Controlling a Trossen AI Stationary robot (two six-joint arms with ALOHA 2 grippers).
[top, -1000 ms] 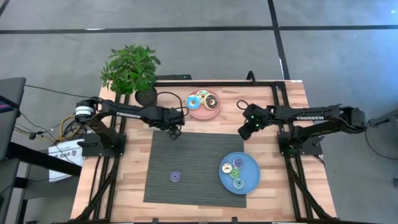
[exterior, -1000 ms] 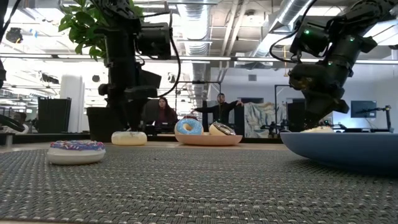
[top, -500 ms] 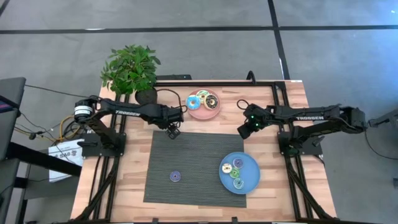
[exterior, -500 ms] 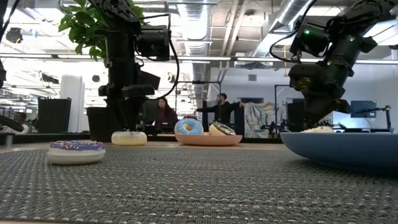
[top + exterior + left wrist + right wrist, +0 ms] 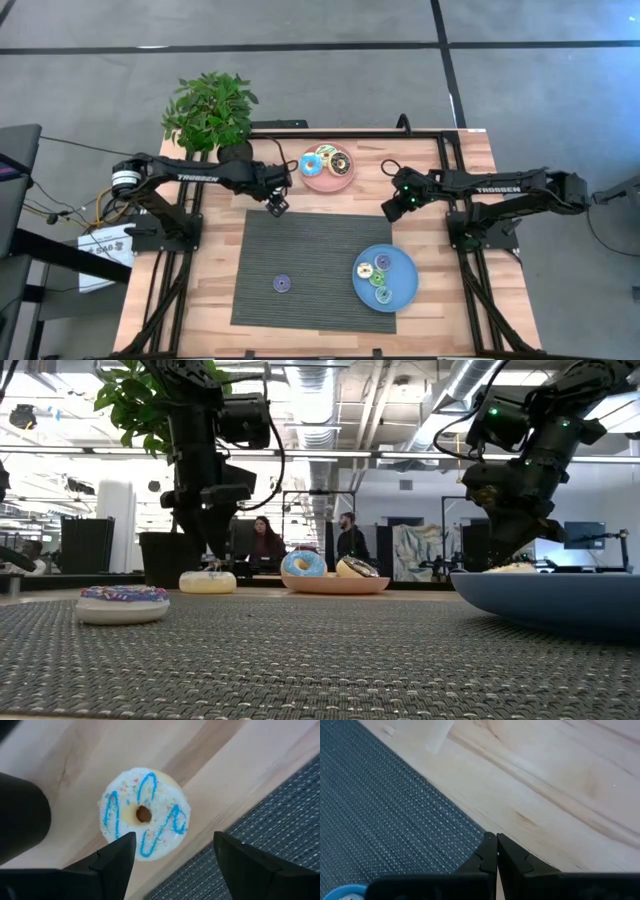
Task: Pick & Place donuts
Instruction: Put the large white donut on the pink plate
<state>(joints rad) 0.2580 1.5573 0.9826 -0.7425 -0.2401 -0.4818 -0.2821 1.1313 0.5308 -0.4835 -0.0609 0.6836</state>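
A white donut with blue drizzle (image 5: 144,813) lies flat on the bare wood just past the mat's far edge; it also shows in the low view as donut (image 5: 207,581). My left gripper (image 5: 175,837) hangs open just above it, pointing steeply down, one finger on either side and clear of it; in the high view that gripper (image 5: 277,207) stands left of the pink plate. A purple donut (image 5: 283,284) lies on the mat. My right gripper (image 5: 390,212) is shut and holds nothing, over the wood beyond the blue plate (image 5: 405,290).
The pink plate (image 5: 328,181) at the far middle carries cyan, brown and cream donuts. The blue plate carries several small donuts. A grey woven mat (image 5: 315,250) covers the table's middle. A potted plant (image 5: 210,108) stands at the far left, close behind my left arm.
My left gripper has drifted a little toward the table's far left and risen slightly above the white donut, which has stayed flat on the wood. My right gripper has kept its place.
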